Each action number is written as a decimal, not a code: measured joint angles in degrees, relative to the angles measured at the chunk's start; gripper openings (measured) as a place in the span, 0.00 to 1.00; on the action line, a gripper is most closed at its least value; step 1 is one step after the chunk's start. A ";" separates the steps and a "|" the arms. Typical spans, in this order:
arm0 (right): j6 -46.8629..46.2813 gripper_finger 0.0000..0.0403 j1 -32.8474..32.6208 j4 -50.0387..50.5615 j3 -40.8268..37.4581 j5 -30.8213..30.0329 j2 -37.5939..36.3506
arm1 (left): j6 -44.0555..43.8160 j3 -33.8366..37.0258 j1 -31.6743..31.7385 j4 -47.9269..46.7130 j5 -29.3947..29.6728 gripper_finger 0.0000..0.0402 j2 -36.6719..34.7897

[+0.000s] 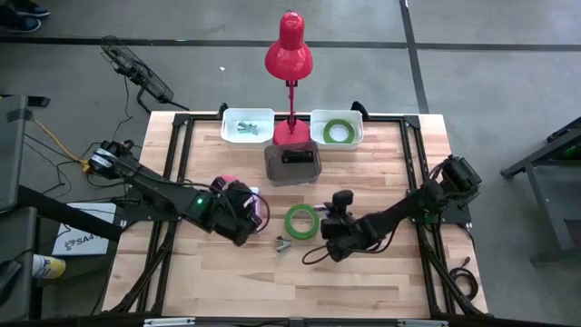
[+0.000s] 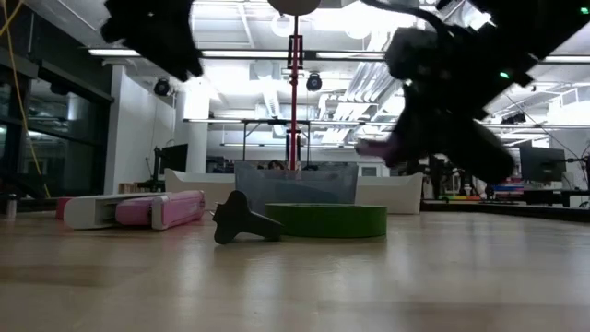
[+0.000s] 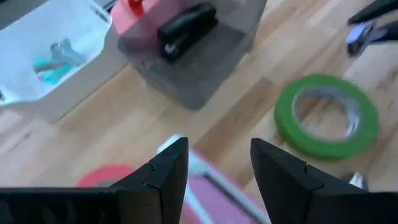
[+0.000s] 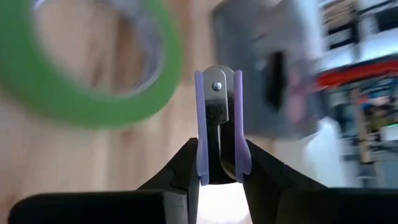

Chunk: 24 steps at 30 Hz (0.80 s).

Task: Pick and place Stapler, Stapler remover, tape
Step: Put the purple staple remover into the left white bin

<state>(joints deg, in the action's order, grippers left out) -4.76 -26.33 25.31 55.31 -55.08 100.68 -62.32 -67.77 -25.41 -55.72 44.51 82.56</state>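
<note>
The right gripper (image 4: pixel 217 163) clamps a purple-handled metal staple remover (image 4: pixel 217 121), raised at two o'clock from the flat green tape ring (image 1: pixel 302 222) on the wooden table (image 1: pixel 381 272). The left gripper (image 3: pixel 217 165), jaws parted, hovers over the pink-and-white stapler (image 2: pixel 147 209), nine o'clock from the ring.

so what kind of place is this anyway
Probably a robotics lab or workshop. A butcher-block table stands on a concrete floor with cables trailing beside it, a red desk lamp at its far edge, and the low view shows an open room with ceiling strip lights and monitors on benches.
</note>
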 joint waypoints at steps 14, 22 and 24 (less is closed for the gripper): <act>29.31 0.20 7.97 -31.32 0.04 -5.53 -0.09 | 31.00 0.00 13.47 10.09 -4.79 0.42 0.01; 38.09 0.20 12.99 -42.95 0.11 -0.64 -0.11 | 38.69 0.00 20.53 16.92 -12.65 0.42 0.01; 39.47 0.20 13.91 -43.46 0.13 -1.23 -0.13 | 40.80 0.00 21.97 18.14 -15.00 0.43 0.01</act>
<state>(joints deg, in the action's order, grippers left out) 34.71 -12.41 -18.15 55.44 -56.31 100.55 -21.52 -67.77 -3.43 -37.58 29.52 82.56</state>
